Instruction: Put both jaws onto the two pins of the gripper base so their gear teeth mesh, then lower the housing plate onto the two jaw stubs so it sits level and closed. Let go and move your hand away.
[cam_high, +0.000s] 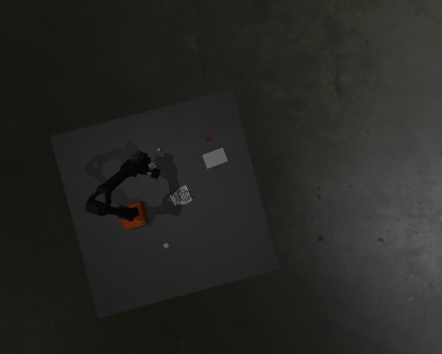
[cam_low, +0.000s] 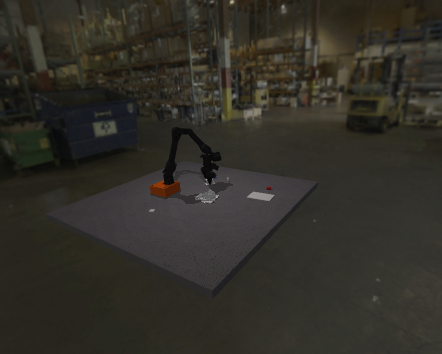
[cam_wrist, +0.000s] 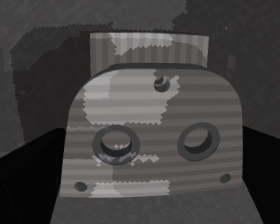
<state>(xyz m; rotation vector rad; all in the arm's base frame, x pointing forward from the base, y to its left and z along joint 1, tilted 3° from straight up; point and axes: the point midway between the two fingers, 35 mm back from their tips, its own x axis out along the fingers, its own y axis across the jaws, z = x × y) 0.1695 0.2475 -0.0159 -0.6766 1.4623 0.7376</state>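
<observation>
The housing plate (cam_wrist: 155, 107) fills the middle of the wrist view, a grey ribbed plate with two ringed holes, smaller holes and a block along its far edge. My gripper (cam_wrist: 151, 136) (cam_high: 152, 168) (cam_low: 210, 181) is shut on this plate, a dark finger against its left and right sides. In the top and exterior views the arm mostly hides the plate. A silvery, speckled assembly (cam_high: 181, 195) (cam_low: 207, 197), apparently the gripper base, lies apart from my gripper. Its pins, jaws and gear teeth are too small to tell.
The arm stands on an orange block (cam_high: 142, 216) (cam_low: 162, 190). A pale rectangle (cam_high: 215, 158) (cam_low: 261, 196) lies beyond the silvery assembly, near a small red piece (cam_high: 208, 139) (cam_low: 268, 188). Small white pieces lie at the back (cam_high: 159, 149) (cam_low: 228, 179) and near the orange block (cam_high: 166, 245) (cam_low: 152, 210).
</observation>
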